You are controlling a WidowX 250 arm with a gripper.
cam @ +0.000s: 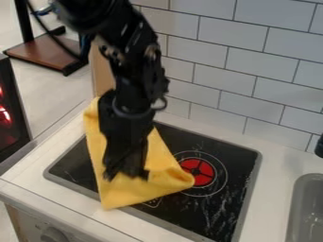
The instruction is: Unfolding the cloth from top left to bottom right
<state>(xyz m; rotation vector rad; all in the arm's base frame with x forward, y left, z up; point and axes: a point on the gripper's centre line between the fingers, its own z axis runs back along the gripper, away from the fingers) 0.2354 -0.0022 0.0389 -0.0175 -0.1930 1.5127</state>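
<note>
Black metal gripper (pixel 128 175) over folded yellow fabric cloth (pixel 121 196) on glossy black stovetop (pixel 183 210); whether open or closed cannot be determined. Pinching both layers could drag the fold unopened.

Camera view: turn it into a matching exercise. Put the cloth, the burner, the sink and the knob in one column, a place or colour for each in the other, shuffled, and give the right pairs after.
Column one
1. Cloth
2. Burner
3. Sink
4. Knob

Column two
A. At the view's lower right
B. At the view's bottom edge, towards the left
C. Yellow
D. Red, ringed by thin pale lines

Right pairs: 1-C, 2-D, 3-A, 4-B
</note>
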